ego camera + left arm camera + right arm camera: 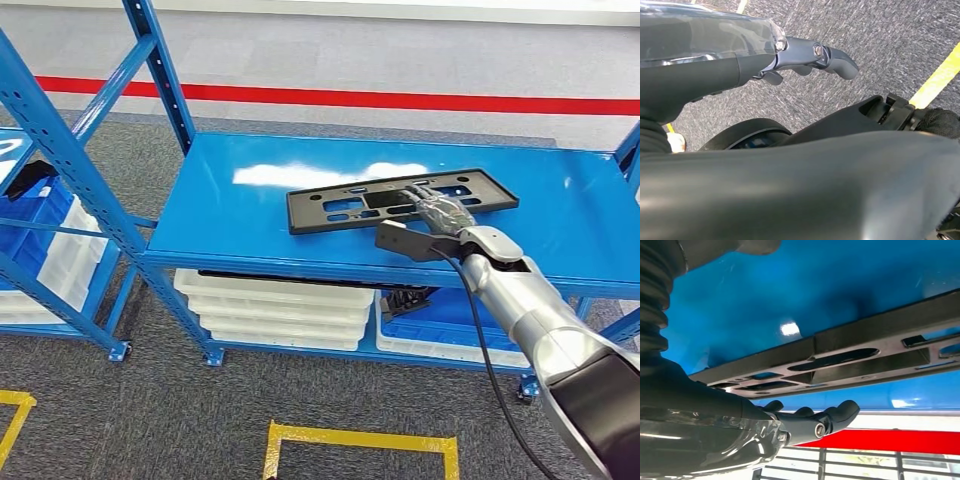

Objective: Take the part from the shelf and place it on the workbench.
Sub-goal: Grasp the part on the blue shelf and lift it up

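Note:
A flat black part (332,205), a long frame with slots, lies on the blue shelf (226,215). My right hand (438,212) reaches over the part's middle from the near side, fingers stretched out across it. In the right wrist view the part (866,357) runs between the thumb and the straight dark fingers (828,420), with a strip of blue shelf showing between fingers and part; nothing is gripped. My left hand (806,57) hangs over grey carpet, fingers extended and holding nothing.
White trays (275,305) and a blue bin (453,325) sit on the level below. A slanted blue upright (162,70) rises at the shelf's left end. Another rack with bins (45,250) stands to the left. Yellow floor marks (362,440) lie near me.

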